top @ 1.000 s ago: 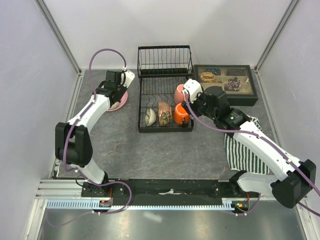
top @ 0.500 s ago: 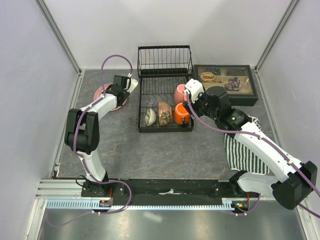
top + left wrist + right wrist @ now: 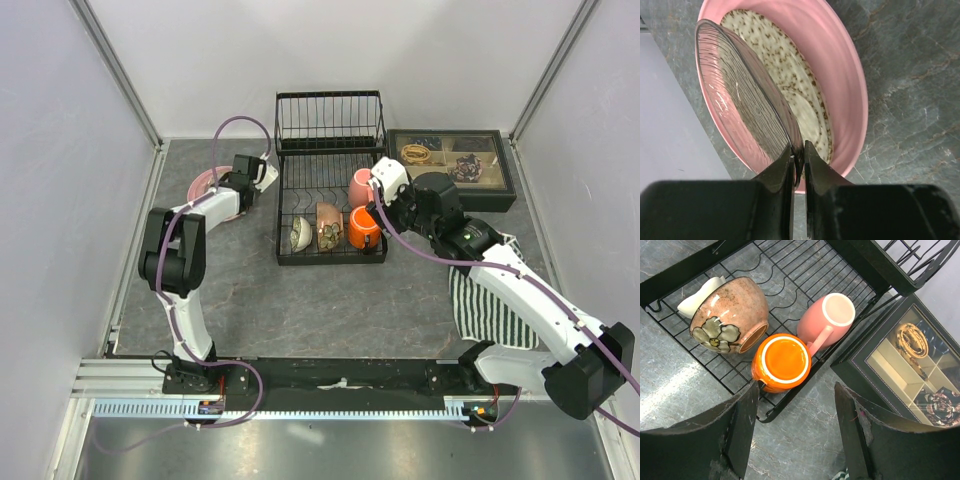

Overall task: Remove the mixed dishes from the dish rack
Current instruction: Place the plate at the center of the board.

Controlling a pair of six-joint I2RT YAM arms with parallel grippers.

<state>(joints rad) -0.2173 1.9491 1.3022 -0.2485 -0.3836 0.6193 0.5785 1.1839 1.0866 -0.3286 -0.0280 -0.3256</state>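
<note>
Orange mug [image 3: 781, 361] stands in the lower basket of the dish rack [image 3: 330, 122], under the spread-open right gripper [image 3: 796, 390]. A skewed descent could knock the pink mug [image 3: 827, 315] just beside it. Farther off, the left gripper [image 3: 798, 160] clamps a tilted clear plate [image 3: 740, 100] over the cream speckled plate [image 3: 790, 85]. Dropping it risks chipping both.

No readable text or labels

Grey, veined stone-look desk [image 3: 330, 300], walled at left, right and far side. Carries at 12 o'clock a black wire dish rack [image 3: 330, 260], upright slotted back toward the far wall. Holds at 10 o'clock a pink bowl [image 3: 203, 184], near the rack's left side. Bears at 2 o'clock a dark compartmented tray [image 3: 500, 196] just beside the rack, and at 4 o'clock a striped cloth [image 3: 485, 305].
</note>
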